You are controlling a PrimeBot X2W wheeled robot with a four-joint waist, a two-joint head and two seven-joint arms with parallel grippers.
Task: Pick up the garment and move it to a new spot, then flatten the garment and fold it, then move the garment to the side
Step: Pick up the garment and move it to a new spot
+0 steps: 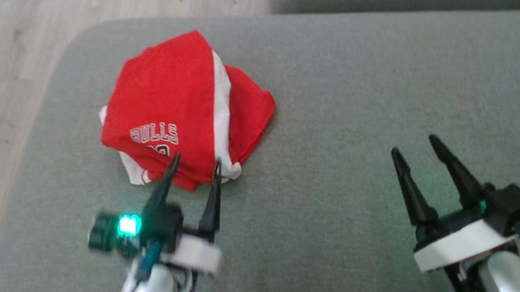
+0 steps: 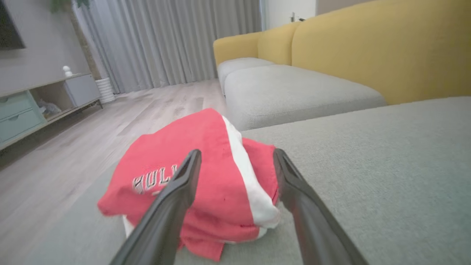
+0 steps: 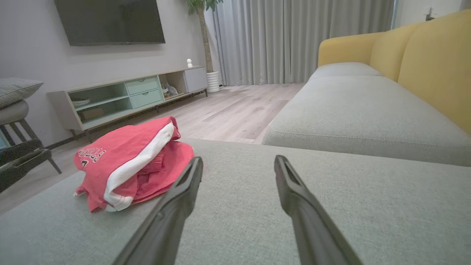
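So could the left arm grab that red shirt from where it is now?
Probably yes. The left gripper is open and poised right at the near edge of the red garment, which lies bunched on the grey cushion. Nothing stands between them.

A grey wall (image 3: 36, 62) carries a dark TV (image 3: 110, 20). Below it runs a low cabinet (image 3: 128, 95) with mint drawers and open shelves; a small white figure (image 3: 189, 62) stands on its top. Beside the cabinet's far end a plant (image 3: 200, 5) rises from a white ribbed pot (image 3: 212, 81). Grey curtains (image 3: 287, 40) hang to the floor (image 3: 239, 110), which is pale wood plank. A sofa (image 3: 423, 55) with yellow backs and grey seats stands on the right. A broad grey cushion (image 3: 331, 206) lies nearest. At the far left a dark-framed chair (image 3: 18, 154) holds a checked pillow (image 3: 16, 90). The light is soft and even.
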